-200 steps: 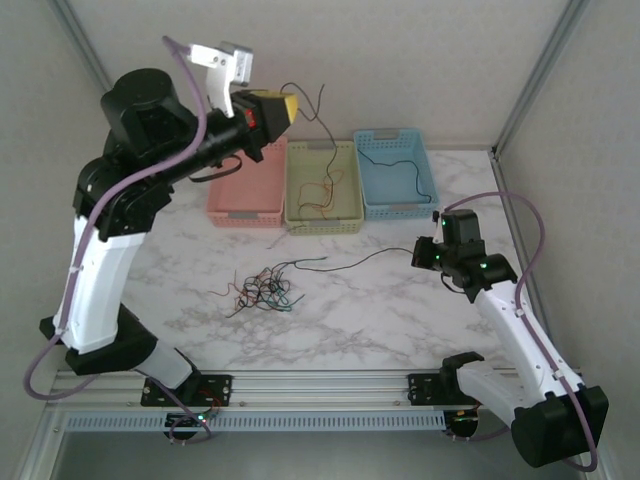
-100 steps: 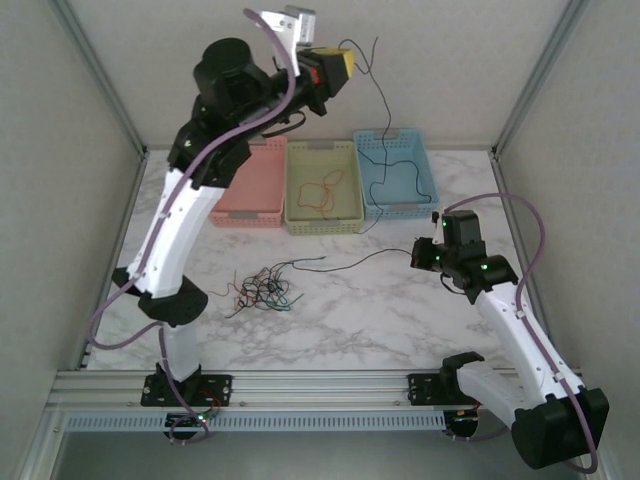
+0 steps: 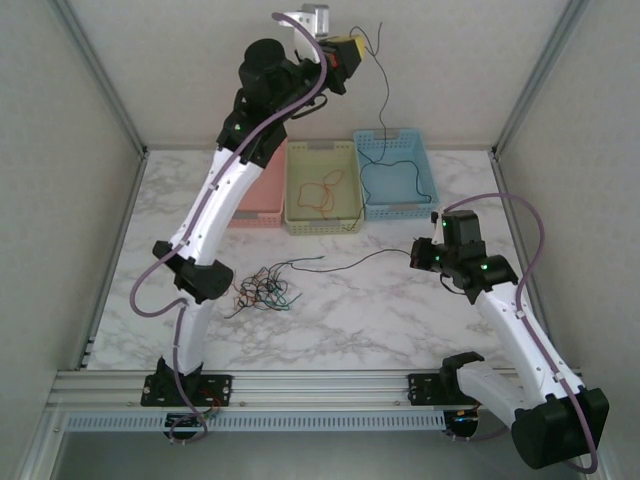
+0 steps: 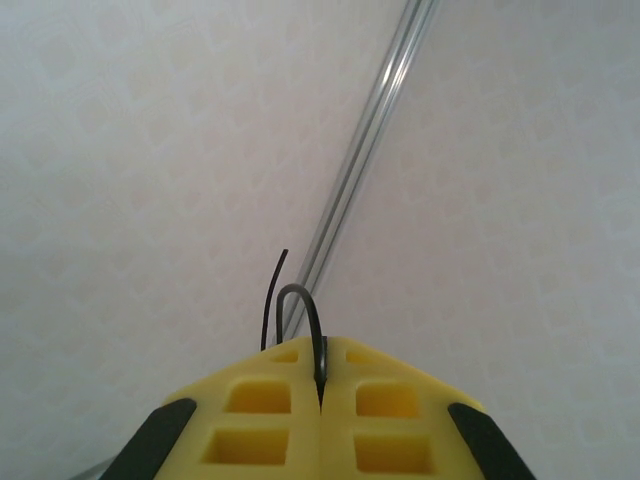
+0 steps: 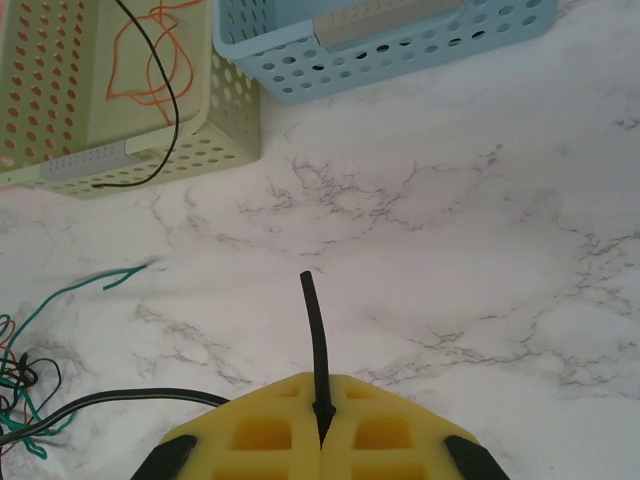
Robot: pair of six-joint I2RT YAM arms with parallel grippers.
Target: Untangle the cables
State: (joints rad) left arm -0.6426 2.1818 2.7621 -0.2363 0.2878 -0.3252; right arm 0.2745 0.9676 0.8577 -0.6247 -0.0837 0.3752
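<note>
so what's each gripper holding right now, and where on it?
The left gripper pinches a hanging black cable near one end; the right gripper pinches another black cable just behind its tip.

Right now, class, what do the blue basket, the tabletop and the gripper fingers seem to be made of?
The blue basket: likely moulded plastic, matte, with regular holes. The tabletop: marble look, white with grey veins, perhaps only printed laminate. The right gripper's fingers, shut on a black cable: yellow, matte, with square pockets, probably plastic.
</note>
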